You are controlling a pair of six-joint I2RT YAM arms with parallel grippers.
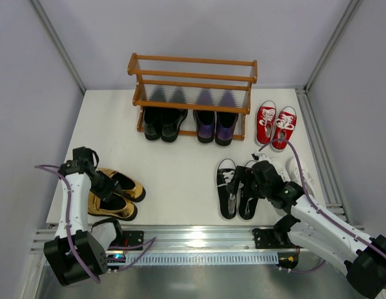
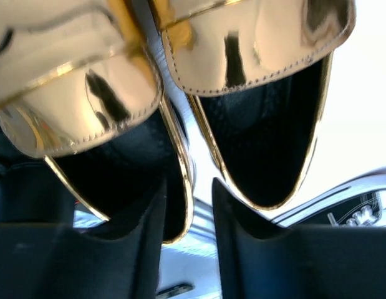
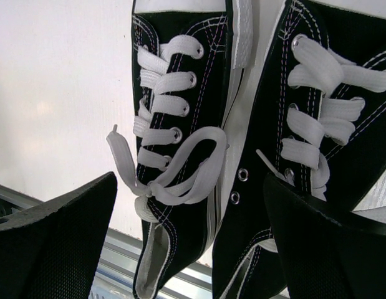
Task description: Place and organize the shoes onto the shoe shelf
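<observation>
— Gold loafers (image 1: 118, 196): where are they found?
— Side by side near the front left corner of the table (image 1: 180, 165). Mirror-glossy uppers, stitched edges and dark linings are seen. The left gripper (image 2: 188, 184) is set at their heel rims, jaws narrow; whether a rim is pinched cannot be told.
— And the right gripper (image 3: 189, 180)?
— It is spread wide over the black canvas sneakers (image 3: 255, 143) with flat white laces, near the front right. Glossy black shoes (image 1: 161, 123) are set on the lower tier of the railed wooden shelf (image 1: 191, 78) at the back edge.
</observation>
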